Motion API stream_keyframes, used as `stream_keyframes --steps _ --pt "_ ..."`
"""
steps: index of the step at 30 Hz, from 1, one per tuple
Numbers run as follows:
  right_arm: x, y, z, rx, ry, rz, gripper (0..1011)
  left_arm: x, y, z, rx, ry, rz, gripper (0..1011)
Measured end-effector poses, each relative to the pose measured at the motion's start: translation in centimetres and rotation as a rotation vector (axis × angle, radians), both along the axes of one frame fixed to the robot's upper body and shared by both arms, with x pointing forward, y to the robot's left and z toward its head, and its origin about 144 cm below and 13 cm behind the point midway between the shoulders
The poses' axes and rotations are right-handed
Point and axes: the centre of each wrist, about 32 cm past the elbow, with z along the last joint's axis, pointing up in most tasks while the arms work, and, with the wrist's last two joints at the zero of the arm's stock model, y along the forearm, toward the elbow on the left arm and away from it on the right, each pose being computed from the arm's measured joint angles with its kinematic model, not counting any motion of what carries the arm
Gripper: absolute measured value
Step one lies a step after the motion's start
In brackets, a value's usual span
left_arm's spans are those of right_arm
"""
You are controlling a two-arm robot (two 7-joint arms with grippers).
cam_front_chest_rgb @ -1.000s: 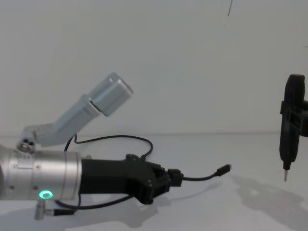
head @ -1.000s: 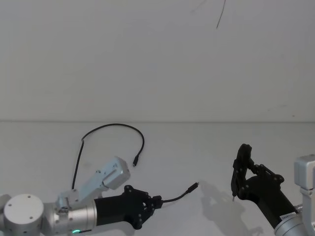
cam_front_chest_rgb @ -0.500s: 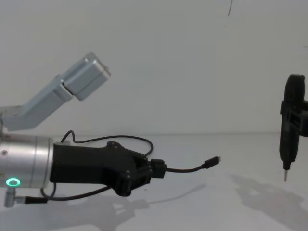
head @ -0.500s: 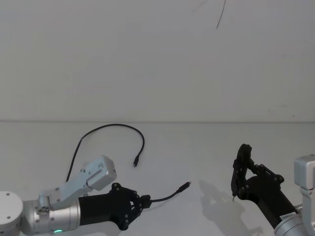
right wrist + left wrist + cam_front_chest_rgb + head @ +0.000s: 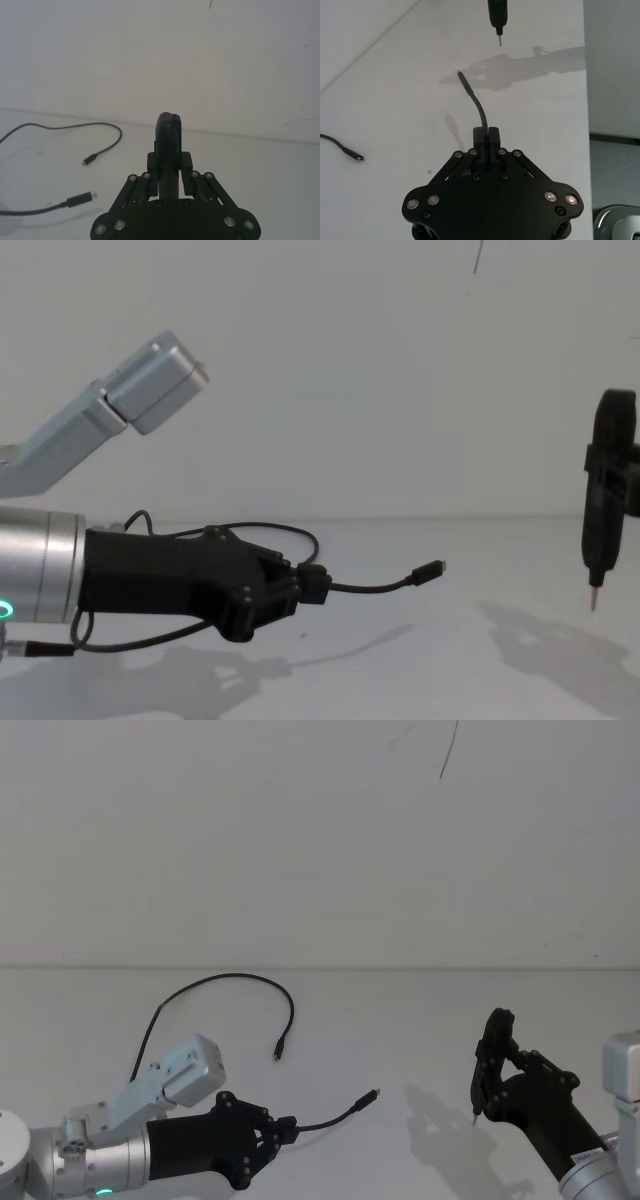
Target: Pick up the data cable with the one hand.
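The data cable (image 5: 240, 976) is a thin black cord that arcs across the white table (image 5: 400, 1020). One plug (image 5: 277, 1052) lies loose on the surface. My left gripper (image 5: 283, 1128), black on a silver wrist, is shut on the cable near its other end. That short end (image 5: 380, 587) sticks out past the fingers and hangs above the table. The left wrist view shows the cable (image 5: 477, 107) curving out from the gripper (image 5: 486, 135). My right gripper (image 5: 505, 1070) hovers at the right, shut on a black stick-like tool (image 5: 490, 1050) with a pale tip pointing down.
A plain white wall stands behind the table. In the left wrist view the table's edge (image 5: 585, 85) runs close beyond the tool (image 5: 497, 15), with floor past it. The silver camera block (image 5: 150, 380) on my left wrist juts up above the arm.
My left arm has drawn back toward the left and near side with the cable end in its grip. The free plug tip moved left with it. The right arm has not moved.
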Motion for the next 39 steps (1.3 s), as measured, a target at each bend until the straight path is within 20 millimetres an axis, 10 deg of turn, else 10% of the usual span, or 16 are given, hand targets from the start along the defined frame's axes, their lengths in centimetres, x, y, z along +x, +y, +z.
stream_keyframes --steps 39 --pt "3.2 1.7 1.8 0.393 0.079 0.049 269 -0.4 0.3 0.4 0.004 0.000 0.003 43"
